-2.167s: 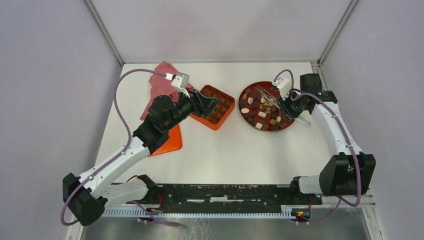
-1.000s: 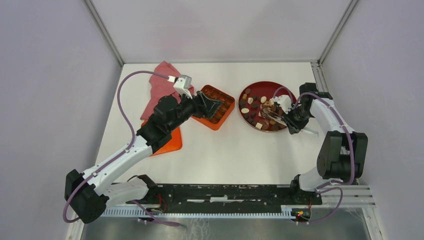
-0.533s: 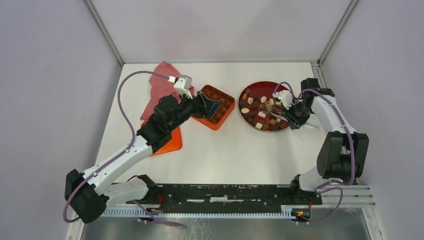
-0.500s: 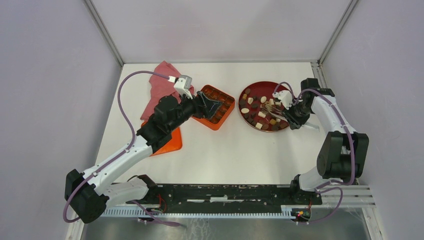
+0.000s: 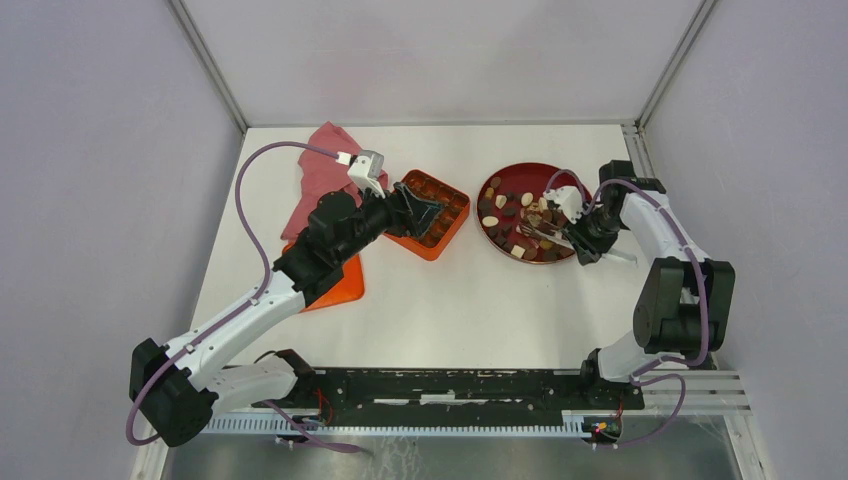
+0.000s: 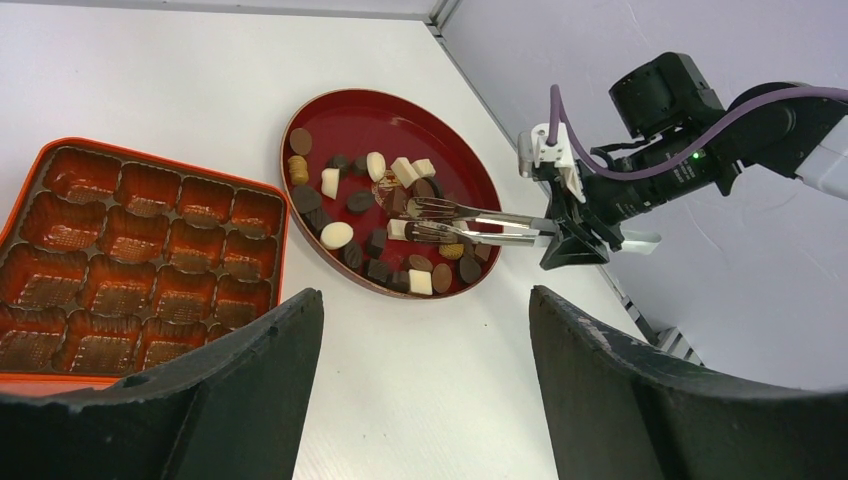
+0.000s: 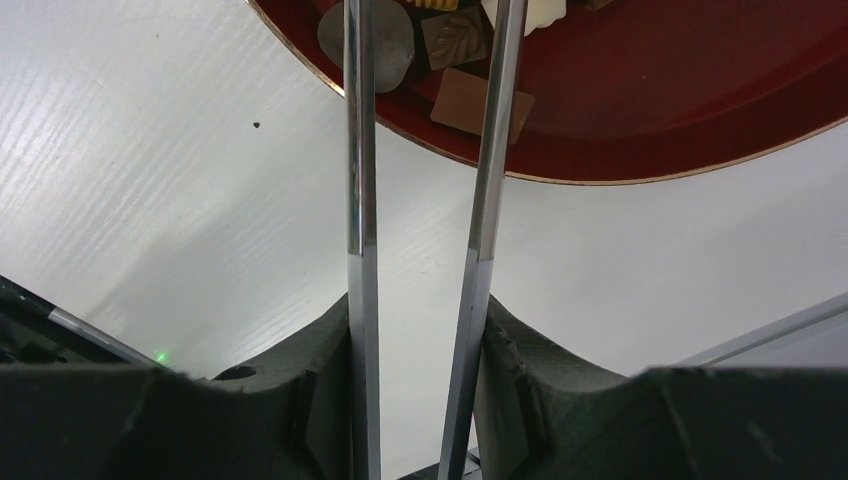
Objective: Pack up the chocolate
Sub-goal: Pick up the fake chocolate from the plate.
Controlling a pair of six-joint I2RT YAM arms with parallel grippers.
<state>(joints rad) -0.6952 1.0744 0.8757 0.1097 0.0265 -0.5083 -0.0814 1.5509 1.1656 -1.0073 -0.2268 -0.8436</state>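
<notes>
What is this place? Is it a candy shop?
Likely a robot lab booth, not a shop. A left arm and right arm are bolted to a white table, plain walls box it in, and the right end effector holds tongs over the chocolate.

Box left, plate right — chocolate on the plate, cloth left behind the box

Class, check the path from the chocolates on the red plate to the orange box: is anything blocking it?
Nothing visible lies on the table between the chocolates' plate and the box. The left gripper, jaws open, hangs over part of it.
</notes>
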